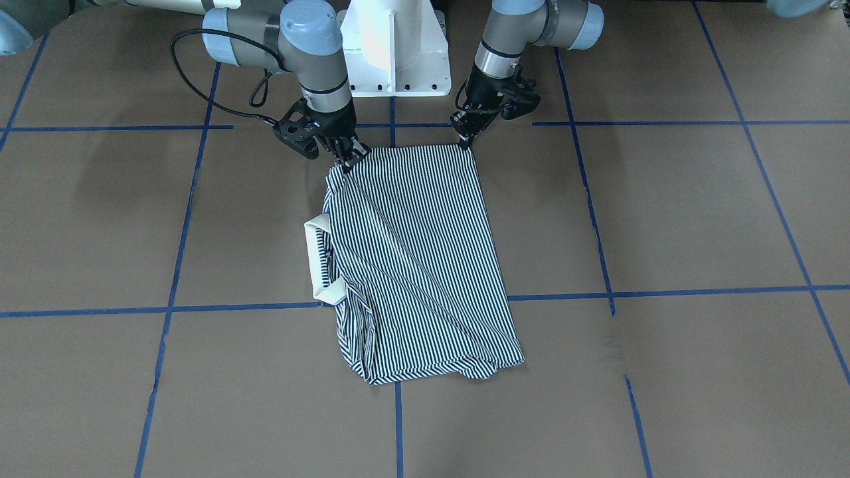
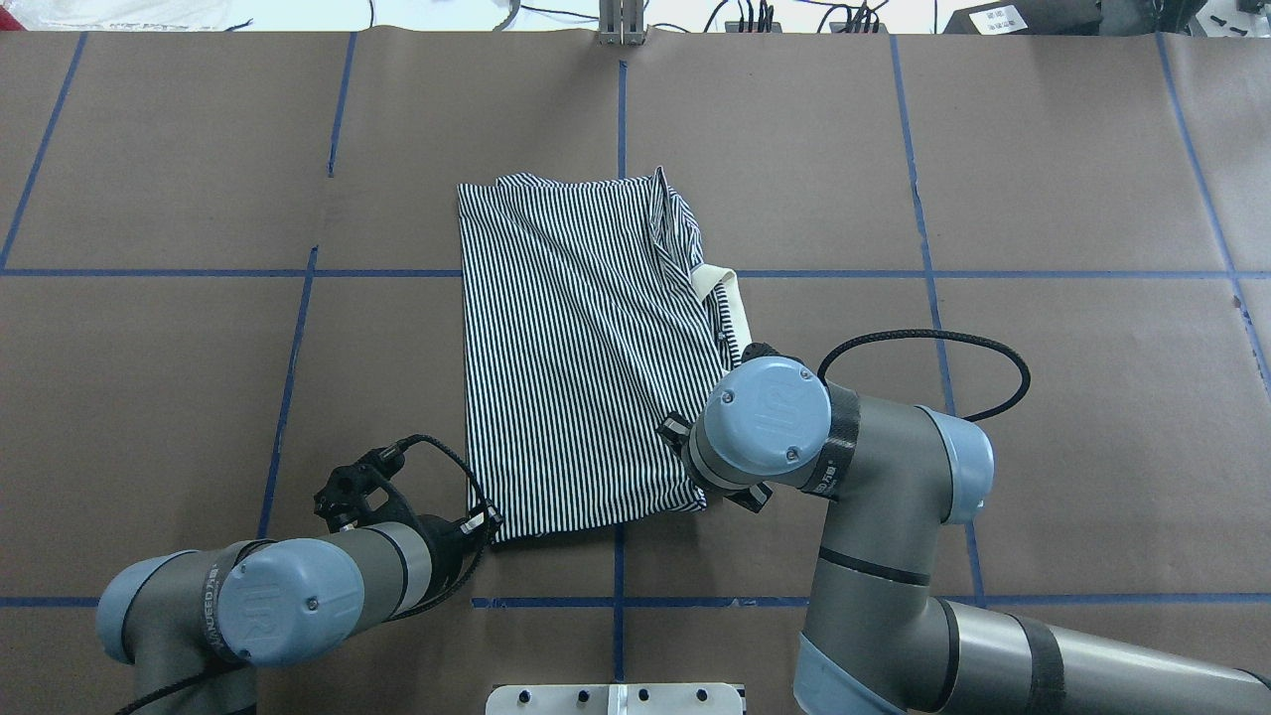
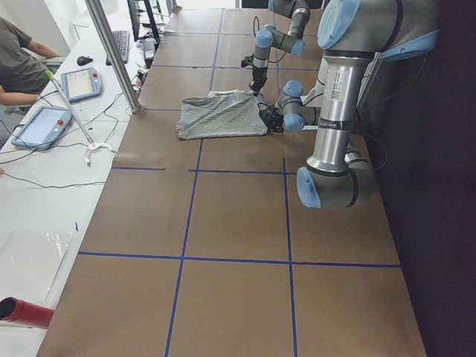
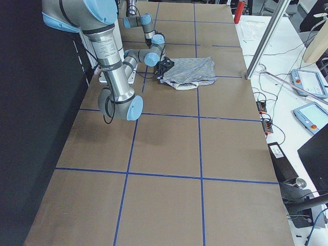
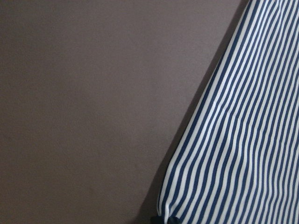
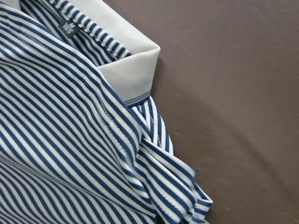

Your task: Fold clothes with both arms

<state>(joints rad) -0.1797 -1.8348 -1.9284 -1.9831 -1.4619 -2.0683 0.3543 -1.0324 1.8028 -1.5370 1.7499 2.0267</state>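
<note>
Striped navy-and-white polo shirt (image 1: 418, 259) lies folded on the brown table (image 1: 664, 219); we see the left gripper (image 1: 467, 141) and right gripper (image 1: 348, 159) each pinching a robot-side corner.

a robot lab, with taped-grid table (image 1: 664, 212) and teach pendants (image 3: 80, 83).
</note>
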